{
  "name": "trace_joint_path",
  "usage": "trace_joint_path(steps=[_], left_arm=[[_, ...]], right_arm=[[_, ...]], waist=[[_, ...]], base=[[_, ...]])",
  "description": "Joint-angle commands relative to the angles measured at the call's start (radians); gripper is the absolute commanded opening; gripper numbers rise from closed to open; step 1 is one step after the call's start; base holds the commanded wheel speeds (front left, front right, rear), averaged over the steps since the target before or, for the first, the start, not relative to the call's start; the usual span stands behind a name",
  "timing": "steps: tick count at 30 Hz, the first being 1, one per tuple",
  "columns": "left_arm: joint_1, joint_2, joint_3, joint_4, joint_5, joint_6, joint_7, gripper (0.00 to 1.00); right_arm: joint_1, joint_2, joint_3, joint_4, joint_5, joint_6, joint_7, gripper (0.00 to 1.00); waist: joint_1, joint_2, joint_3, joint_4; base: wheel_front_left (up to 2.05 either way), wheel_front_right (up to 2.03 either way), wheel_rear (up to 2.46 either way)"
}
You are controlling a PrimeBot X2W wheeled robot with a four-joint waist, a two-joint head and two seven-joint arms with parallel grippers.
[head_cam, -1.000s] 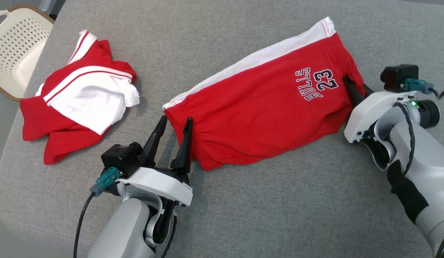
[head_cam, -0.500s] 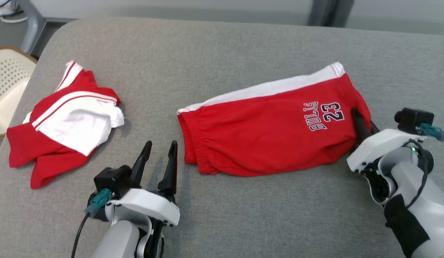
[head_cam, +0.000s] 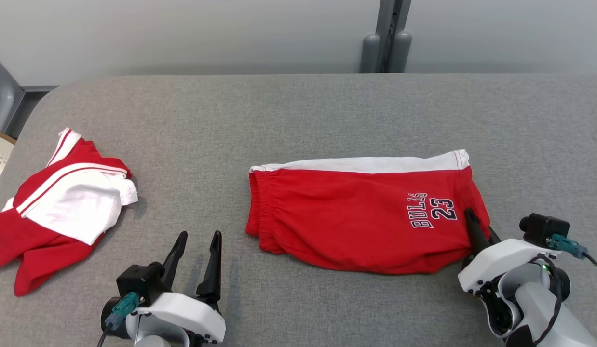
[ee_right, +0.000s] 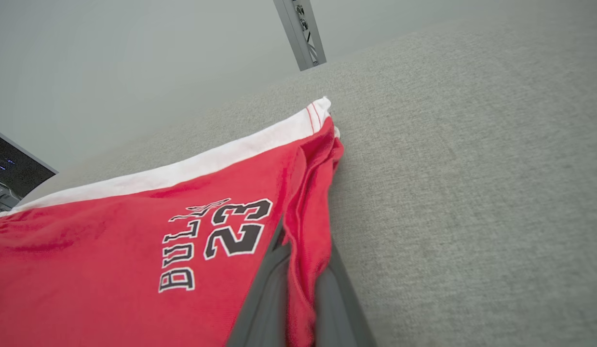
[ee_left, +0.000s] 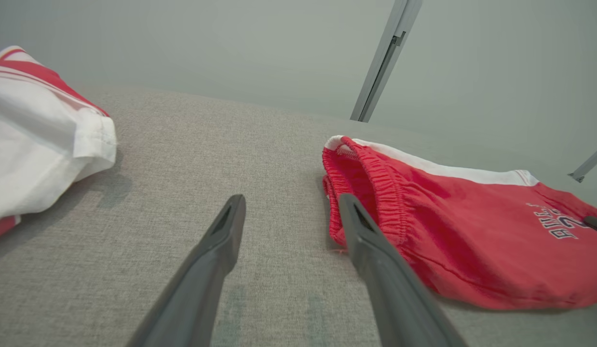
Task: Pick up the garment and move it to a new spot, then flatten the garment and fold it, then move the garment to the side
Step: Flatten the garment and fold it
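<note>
Fingertips of the right gripper (head_cam: 478, 225) are partly hidden by a hem fold of the red shorts (head_cam: 356, 221); the second garment (head_cam: 62, 212) is cut by the head view's left edge; the shorts' lettering (ee_left: 561, 224) is clipped in the left wrist view.

Red shorts (head_cam: 356, 221), laid flat
White side stripe, "BULLS 23" print; lies lengthwise, right of frame centre, elastic waistband at left.

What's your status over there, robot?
Left gripper open, empty. Right gripper shut on red shorts at leg hem. Second garment crumpled far left, not in the way.
</note>
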Motion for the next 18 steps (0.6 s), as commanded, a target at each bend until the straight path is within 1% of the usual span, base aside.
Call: trace_joint_path(steps=[1,6,9,11,15,16,18], left_arm=[[0.009,0.004,0.007,-0.004,0.007,-0.006,-0.002,1.0],[0.023,0.004,0.009,-0.006,0.013,-0.009,-0.002,1.0],[0.021,0.004,0.005,-0.011,0.01,-0.008,-0.002,1.0],[0.021,0.004,0.004,-0.013,0.011,-0.009,-0.002,1.0],[0.019,0.004,-0.002,-0.012,0.006,-0.003,-0.002,1.0],[0.019,0.004,-0.002,-0.012,0.006,-0.003,-0.002,1.0],[0.019,0.004,-0.009,-0.013,-0.001,-0.001,-0.002,1.0]], right_arm=[[0.013,-0.001,-0.013,-0.01,-0.014,0.0,-0.004,0.0],[0.03,0.015,-0.07,-0.065,-0.09,0.0,-0.004,0.0],[0.011,0.025,-0.075,-0.115,-0.152,0.0,-0.004,0.0],[-0.005,0.034,-0.057,-0.141,-0.186,0.0,-0.004,0.0],[-0.044,0.05,0.017,-0.185,-0.231,0.0,-0.004,0.0],[-0.044,0.05,0.017,-0.185,-0.231,0.0,-0.004,0.0],[-0.06,0.058,0.065,-0.194,-0.234,0.0,-0.004,0.0]], waist=[[0.0,0.0,-0.005,-0.005],[0.0,0.0,-0.007,-0.007],[0.0,0.0,-0.001,-0.003],[0.0,0.0,0.003,-0.001],[0.0,0.0,0.003,0.015],[0.0,0.0,0.003,0.015],[0.0,0.0,0.001,0.026]], base=[[0.0,0.0,0.0],[0.0,0.0,0.0],[0.0,0.0,0.0],[0.0,0.0,0.0],[0.0,0.0,0.0],[0.0,0.0,0.0],[0.0,0.0,0.0]])
